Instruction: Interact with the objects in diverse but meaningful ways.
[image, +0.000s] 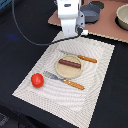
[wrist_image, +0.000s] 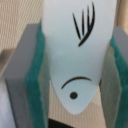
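Gripper (wrist_image: 75, 65): jaws pinching white fish (wrist_image: 75, 55), carried above placemat's (image: 95, 90) far edge. Step: transport. Next move likely calls for lowering onto bare mat, clear of sausage (image: 69, 63) on plate (image: 59, 71) and tomato (image: 37, 79) near-left.

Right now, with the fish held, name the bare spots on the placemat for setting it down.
The end effector grips the white fish. Free: the placemat strip at the exterior view's right, beyond the knife, and the near edge below the fork and tomato. Crowded: the centre, where the plate holds the sausage.
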